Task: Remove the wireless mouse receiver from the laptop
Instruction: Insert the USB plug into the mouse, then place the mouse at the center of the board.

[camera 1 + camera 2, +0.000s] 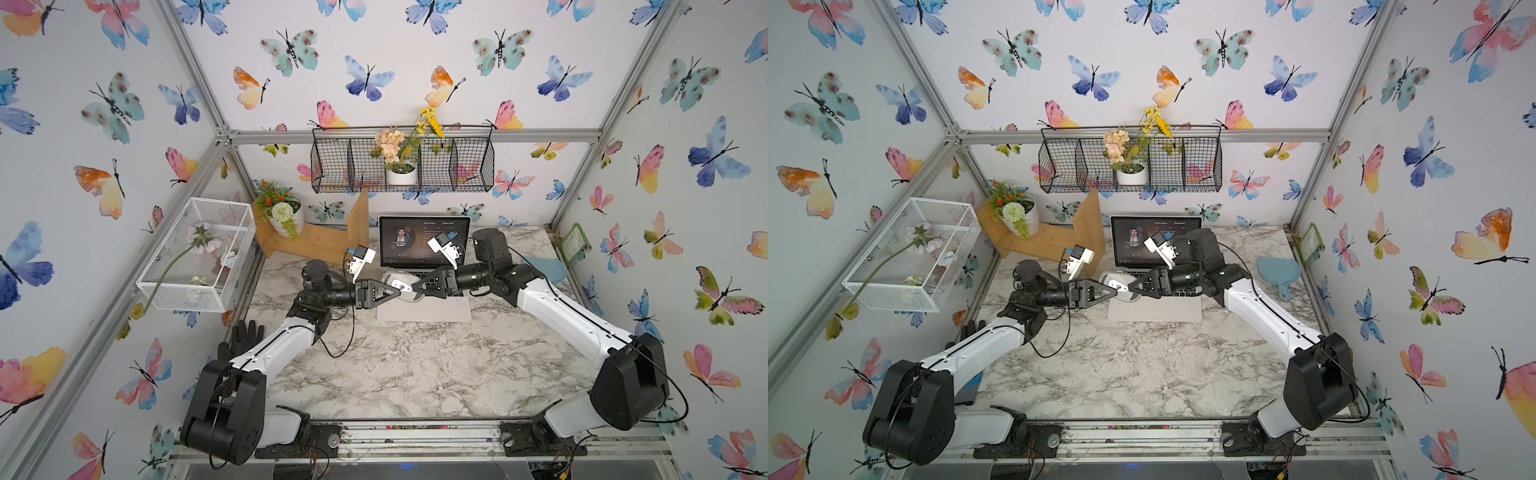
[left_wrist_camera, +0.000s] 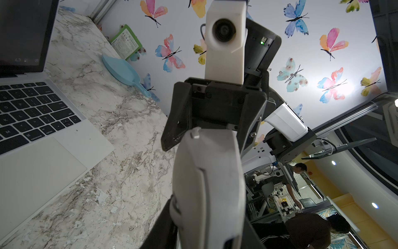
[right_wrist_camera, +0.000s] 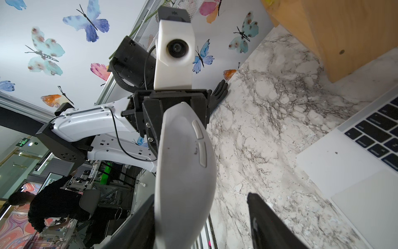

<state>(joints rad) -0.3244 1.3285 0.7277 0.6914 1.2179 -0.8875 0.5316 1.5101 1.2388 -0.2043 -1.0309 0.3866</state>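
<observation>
The silver laptop (image 1: 424, 312) stands open at the back of the marble table, its dark screen lit. Above its keyboard a grey oval computer mouse (image 1: 401, 286) hangs between both arms. My left gripper (image 1: 397, 293) is shut on one end of the mouse (image 2: 211, 183). My right gripper (image 1: 415, 289) stands open around the other end; in the right wrist view one finger lies against the mouse (image 3: 185, 172) and the other finger (image 3: 265, 220) stands apart from it. The wireless mouse receiver is hidden in every view.
A wooden stand (image 1: 316, 241) with a flower pot sits left of the laptop. A white wire basket (image 1: 195, 253) hangs on the left wall. A blue scoop (image 1: 548, 268) and a green packet (image 1: 575, 241) lie at the right; a black glove (image 1: 245, 336) at the left edge.
</observation>
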